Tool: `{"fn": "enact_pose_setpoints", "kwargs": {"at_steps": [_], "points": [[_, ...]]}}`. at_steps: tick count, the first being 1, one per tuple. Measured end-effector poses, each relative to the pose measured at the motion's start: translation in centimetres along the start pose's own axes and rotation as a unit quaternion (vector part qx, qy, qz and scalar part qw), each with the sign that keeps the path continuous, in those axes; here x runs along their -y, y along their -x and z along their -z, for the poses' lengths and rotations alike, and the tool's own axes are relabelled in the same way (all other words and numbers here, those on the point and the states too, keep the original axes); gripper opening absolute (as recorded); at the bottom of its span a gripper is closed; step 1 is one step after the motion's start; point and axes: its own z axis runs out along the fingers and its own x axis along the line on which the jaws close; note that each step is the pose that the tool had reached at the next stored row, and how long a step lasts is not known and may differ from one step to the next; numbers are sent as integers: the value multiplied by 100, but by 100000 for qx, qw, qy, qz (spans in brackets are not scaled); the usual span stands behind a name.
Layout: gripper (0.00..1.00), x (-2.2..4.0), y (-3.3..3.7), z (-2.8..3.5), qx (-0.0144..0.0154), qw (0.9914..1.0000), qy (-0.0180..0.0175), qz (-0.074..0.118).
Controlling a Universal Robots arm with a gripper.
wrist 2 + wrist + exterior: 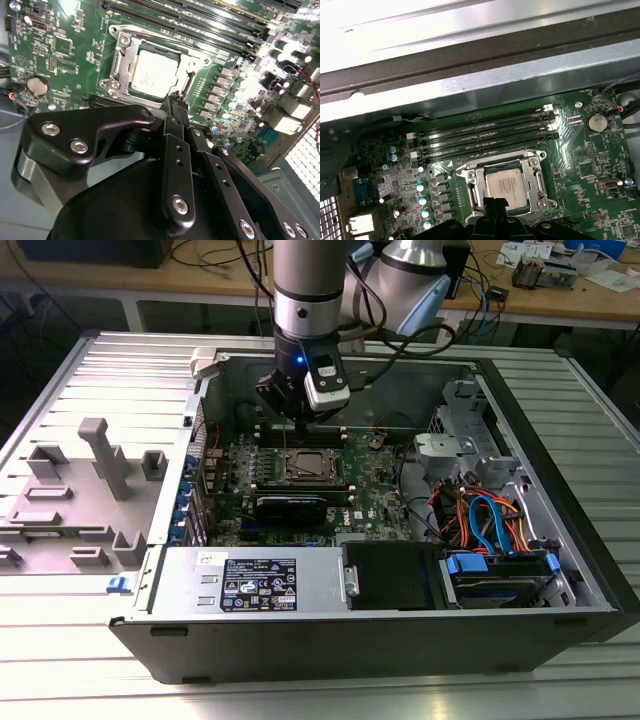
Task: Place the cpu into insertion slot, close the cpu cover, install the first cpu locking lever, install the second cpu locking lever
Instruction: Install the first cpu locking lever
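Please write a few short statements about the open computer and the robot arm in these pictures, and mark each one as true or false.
1. The cpu lies in the insertion slot. True.
2. The cpu cover stands upright. False: it lies flat, framing the cpu.
3. The gripper hangs outside the computer case. False: it is inside the case, at the edge of the insertion slot.
4. Long black memory slots run beside the insertion slot. True.
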Motion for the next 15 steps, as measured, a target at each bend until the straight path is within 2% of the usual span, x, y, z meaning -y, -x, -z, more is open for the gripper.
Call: {"fn": "enact_pose_setpoints", "kwargs": {"at_steps": [2,6,15], "points": [[11,1,-1,0,-22,99990,-16,1392],[11,1,-1,0,-63,99885,-41,4797],[11,8,-33,-1,-50,99865,-37,5197]]}}
